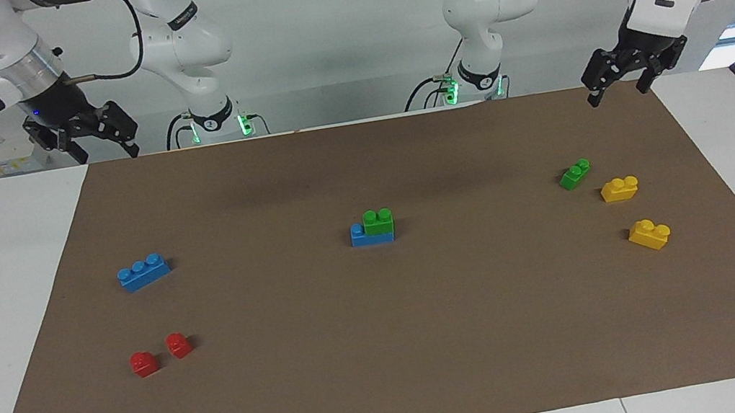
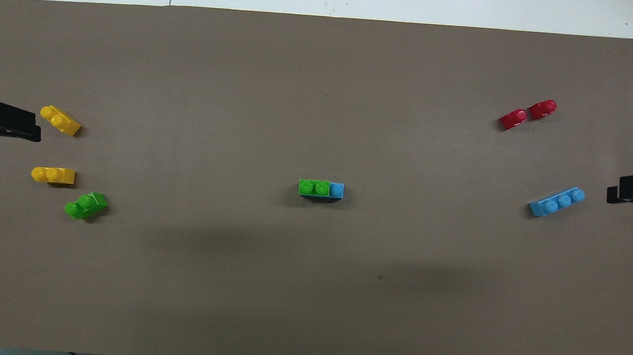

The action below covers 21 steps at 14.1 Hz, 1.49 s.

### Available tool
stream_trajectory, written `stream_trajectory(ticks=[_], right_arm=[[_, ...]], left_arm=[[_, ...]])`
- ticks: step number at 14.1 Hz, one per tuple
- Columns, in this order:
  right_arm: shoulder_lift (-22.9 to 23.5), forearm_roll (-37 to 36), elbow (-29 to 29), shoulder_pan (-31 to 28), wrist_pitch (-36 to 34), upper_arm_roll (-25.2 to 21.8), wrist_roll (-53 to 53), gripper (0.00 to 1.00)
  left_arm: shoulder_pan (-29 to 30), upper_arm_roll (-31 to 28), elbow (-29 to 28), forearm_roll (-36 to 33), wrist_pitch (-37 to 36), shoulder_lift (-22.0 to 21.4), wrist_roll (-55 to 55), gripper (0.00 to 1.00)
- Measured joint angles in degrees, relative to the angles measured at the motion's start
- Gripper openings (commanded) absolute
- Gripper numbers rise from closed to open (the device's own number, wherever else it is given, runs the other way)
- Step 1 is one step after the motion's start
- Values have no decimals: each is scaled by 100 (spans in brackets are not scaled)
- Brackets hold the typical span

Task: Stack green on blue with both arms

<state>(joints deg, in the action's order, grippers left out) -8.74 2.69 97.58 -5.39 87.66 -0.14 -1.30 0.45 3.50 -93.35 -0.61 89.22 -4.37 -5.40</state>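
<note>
Already a small bright green two-stud plastic brick sits on a long blue plastic brick at the centre of the frame, on the brown mat. Both arms are raised with fingers spread and holding nothing: the left tool at upper right, the right tool at upper left of the facing view.
</note>
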Motion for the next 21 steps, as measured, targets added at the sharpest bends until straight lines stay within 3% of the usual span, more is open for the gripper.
stream_trajectory(ticks=[6, 13, 21], right_arm=[[33, -368, 12, 1, -76, 20, -396, 100], [438, -368, -99, 2, -127, 21, -370, 100], [573, -368, -326, 54, -242, 30, 62, 100]], left_arm=[[-339, -315, -72, 2, 75, -9, 8, 100], [-386, -332, -83, 2, 329, -9, 15, 100], [-387, -331, -97, 2, 49, -9, 16, 100]])
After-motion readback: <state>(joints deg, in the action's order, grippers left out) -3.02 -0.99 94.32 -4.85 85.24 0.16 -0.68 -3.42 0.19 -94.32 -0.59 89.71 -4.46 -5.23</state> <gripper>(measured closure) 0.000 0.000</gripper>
